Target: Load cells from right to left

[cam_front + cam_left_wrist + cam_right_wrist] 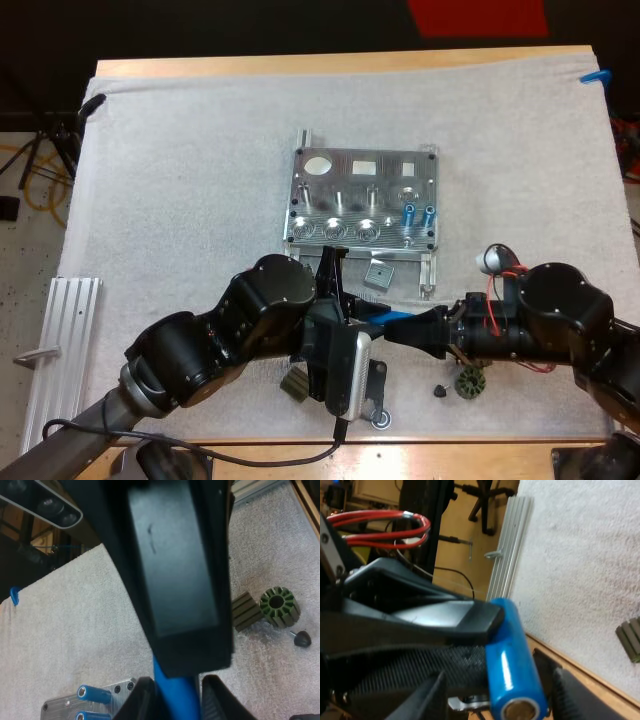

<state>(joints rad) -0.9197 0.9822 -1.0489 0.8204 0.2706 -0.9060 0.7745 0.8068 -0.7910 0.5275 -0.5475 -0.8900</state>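
Note:
A metal fixture [330, 185] lies mid-mat with two blue cells [408, 213] standing in its rightmost slots, also seen past the left gripper [92, 693]. In front of it both grippers meet over one more blue cell [388, 319]. My left gripper [368, 318] [176, 700] is shut on that cell [175, 695], its fingers pressing both sides. My right gripper [415, 322] [497, 680] reaches in from the right along the same cell [512, 670]. Its fingers stand apart, with a gap beside the cell.
A green slotted rotor [470, 383] [280, 605], a small dark bolt [440, 390] and a ribbed dark block [295, 385] lie near the front edge. A small grey plate [380, 273] sits before the fixture. An aluminium rail [60, 340] lies at the left.

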